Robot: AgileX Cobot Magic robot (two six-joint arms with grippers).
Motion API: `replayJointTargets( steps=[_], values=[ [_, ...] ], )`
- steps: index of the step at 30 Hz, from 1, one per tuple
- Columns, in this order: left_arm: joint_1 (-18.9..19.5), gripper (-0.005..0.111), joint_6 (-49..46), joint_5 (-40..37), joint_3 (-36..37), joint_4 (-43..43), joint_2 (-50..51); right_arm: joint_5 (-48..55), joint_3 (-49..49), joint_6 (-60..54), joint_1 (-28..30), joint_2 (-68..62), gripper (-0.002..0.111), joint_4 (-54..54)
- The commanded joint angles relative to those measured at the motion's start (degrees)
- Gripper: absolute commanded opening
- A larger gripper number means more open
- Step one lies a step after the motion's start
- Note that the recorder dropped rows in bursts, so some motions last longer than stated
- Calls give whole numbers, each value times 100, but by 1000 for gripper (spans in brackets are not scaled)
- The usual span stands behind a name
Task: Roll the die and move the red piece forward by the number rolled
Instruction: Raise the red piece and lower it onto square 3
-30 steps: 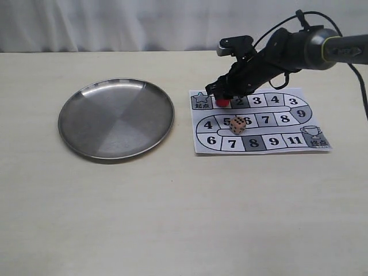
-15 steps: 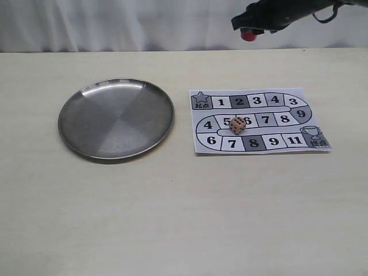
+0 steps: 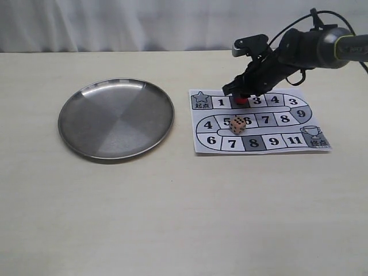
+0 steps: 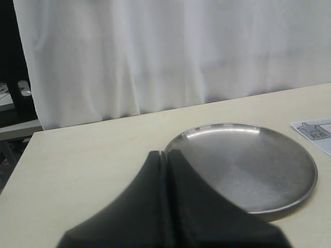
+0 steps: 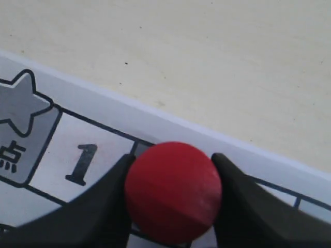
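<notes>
The red piece [image 3: 242, 100] [image 5: 173, 191] is over the dark square 2 of the paper game board [image 3: 319, 125], held between the black fingers [image 5: 248, 206] of my right gripper [image 3: 244, 95] [image 5: 172, 199], which is shut on it. The die [image 3: 237, 125], a pale cube with dark pips, rests on the board's middle row between squares 5 and 6. My left gripper [image 4: 165, 155] has its jaws pressed together with nothing between them; it hovers beside the steel plate and is out of the exterior view.
A round steel plate [image 3: 75, 115] [image 4: 295, 155] lies on the table left of the board. A white curtain hangs behind the table's far edge. The right arm [image 3: 310, 49] reaches in from the upper right over the board's top row.
One second ago the right gripper held the red piece at square 1. It lifted the piece high above the table, then came back down with it over square 2. Die unmoved.
</notes>
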State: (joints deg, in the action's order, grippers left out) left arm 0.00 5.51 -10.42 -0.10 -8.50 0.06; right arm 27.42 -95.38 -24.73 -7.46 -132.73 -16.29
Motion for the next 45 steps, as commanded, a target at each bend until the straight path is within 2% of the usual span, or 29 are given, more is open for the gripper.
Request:
replayJointTargets(
  steps=[1, 6, 13, 18, 24, 34, 45],
  values=[
    [-3, 0, 14, 49, 10, 21, -6, 333, -54, 15, 29, 186, 5, 163],
    [-3, 0, 14, 49, 10, 21, -6, 698, -325, 15, 29, 795, 5, 197],
    [-3, 0, 14, 49, 10, 21, -6, 620, -380, 52, 82, 1836, 5, 281],
    [-3, 0, 14, 49, 10, 21, -6, 568, -380, 449, 270, 2046, 5, 340],
    [-3, 0, 14, 49, 10, 21, -6, 364, -47, 490, 417, 1709, 5, 351],
    [-3, 0, 14, 49, 10, 21, -6, 149, 375, 490, 420, 261, 5, 327],
    [-3, 0, 14, 49, 10, 21, -6, 173, 375, 490, 420, 124, 5, 197]
  ],
)
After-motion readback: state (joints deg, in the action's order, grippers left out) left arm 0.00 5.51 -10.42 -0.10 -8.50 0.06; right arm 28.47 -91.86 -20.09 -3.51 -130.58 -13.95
